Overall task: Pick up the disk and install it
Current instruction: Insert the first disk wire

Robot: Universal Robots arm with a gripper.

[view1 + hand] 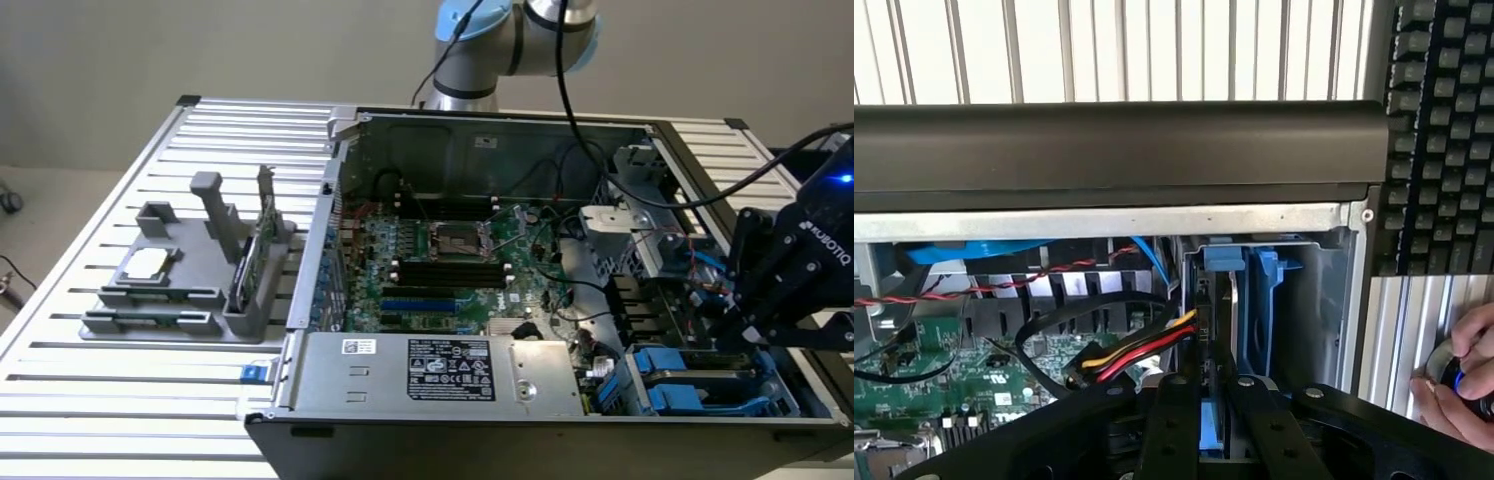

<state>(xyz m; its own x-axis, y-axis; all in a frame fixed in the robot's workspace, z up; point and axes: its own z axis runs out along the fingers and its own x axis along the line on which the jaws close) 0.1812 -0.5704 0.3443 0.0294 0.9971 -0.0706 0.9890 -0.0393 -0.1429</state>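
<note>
Wrist view has the gripper point(1206, 400) with its two black fingers point(1172, 425) drawn close together on the upper edge of the disk point(1226, 330), which stands on edge in its blue bracket just ahead of them inside the drive bay point(1324, 300). The grip looks firm, though the contact itself is partly hidden. Red, yellow and black cables point(1139, 350) run just beside the fingers. A person's hand point(1459, 375) rests off to one side, well apart.

Arm point(514, 40): silver joints, light-blue caps, black cable. Black pincer point(763, 322), white lettering, blue light.
</note>
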